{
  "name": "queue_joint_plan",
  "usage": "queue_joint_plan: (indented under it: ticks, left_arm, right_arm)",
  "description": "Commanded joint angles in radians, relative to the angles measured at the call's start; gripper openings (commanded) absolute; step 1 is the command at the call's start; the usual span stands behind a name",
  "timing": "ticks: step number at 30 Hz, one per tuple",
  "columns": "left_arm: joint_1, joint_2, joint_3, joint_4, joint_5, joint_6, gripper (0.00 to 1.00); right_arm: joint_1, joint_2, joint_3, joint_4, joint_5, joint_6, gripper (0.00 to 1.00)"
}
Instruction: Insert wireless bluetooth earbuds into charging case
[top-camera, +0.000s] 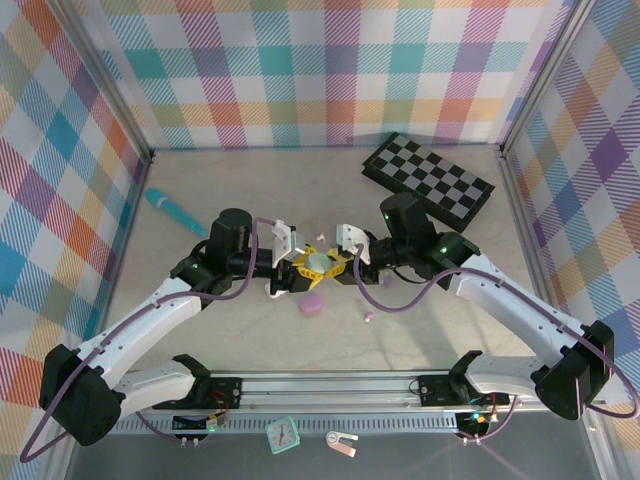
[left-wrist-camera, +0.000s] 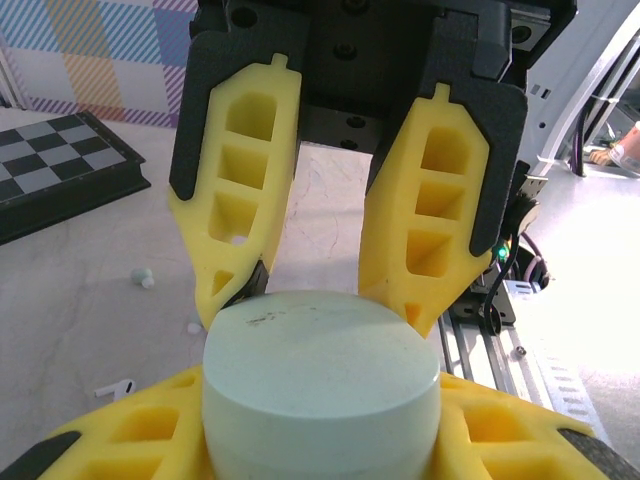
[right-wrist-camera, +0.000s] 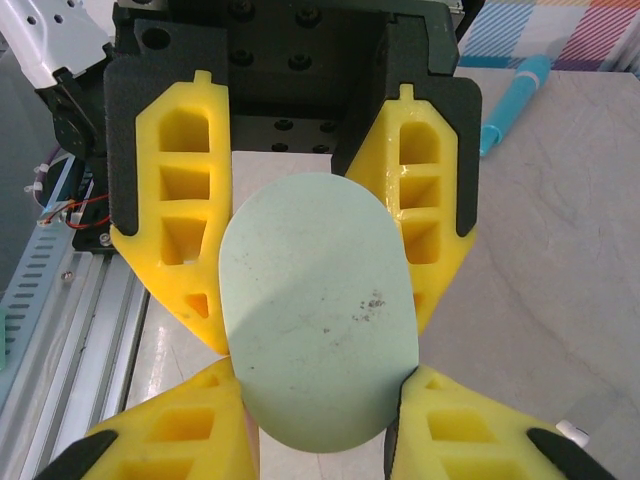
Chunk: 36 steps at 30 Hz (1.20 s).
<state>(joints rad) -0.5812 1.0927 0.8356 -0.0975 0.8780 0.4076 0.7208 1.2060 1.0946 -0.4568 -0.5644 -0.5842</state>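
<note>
Nearest, at the rail (top-camera: 330, 385), well short of the mint case (top-camera: 318, 263): teal clock (top-camera: 283, 434) slightly left of it, small white-and-pink piece (top-camera: 342, 443) slightly right of it.

Next, on the counter (top-camera: 250, 330), just nearer than the mint case and apart from it: lilac case (top-camera: 311, 303). A little right of the mint case and nearer: one pink bud (top-camera: 368, 318), loose on the counter, outside either case.

At the mint case itself: left pincer (top-camera: 303, 264) clenched on it from the left, yellow fingers (right-wrist-camera: 150, 250) pressed to both sides of one end. Right pincer (top-camera: 337, 266) clenched on it from the right, flanking the other end. Flat oval face turned toward the right wrist camera, marked with a few dark specks.

Beyond the mint case, on the counter: tiny pale-mint bud (left-wrist-camera: 145, 277), also outside any case. Farther out, left of the mint case: teal pen (top-camera: 172, 210). Farther out, right of it: chessboard (top-camera: 428, 178), lying flat. Farthest from the mint case: plaid walls (top-camera: 320, 70).
</note>
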Motion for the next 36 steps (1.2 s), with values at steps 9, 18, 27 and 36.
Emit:
queue_joint_plan:
  ticks: [9, 18, 27, 36]
  left_arm:
    - [-0.009, -0.021, -0.008, 0.013, 0.073, 0.036, 0.34]
    - [-0.009, -0.016, -0.003, -0.020, 0.078, 0.063, 0.33]
    - [-0.009, -0.018, -0.004, -0.018, 0.084, 0.064, 0.33]
    - [-0.010, -0.024, -0.005, -0.003, 0.101, 0.048, 0.33]
  right_arm:
    - [-0.019, -0.020, 0.004, 0.016, 0.017, 0.057, 0.50]
    - [-0.038, -0.062, -0.019, 0.049, 0.024, 0.068, 0.54]
    - [-0.053, -0.095, -0.038, 0.089, 0.043, 0.103, 0.56]
    - [-0.076, -0.110, -0.059, 0.173, 0.181, 0.192, 0.61]
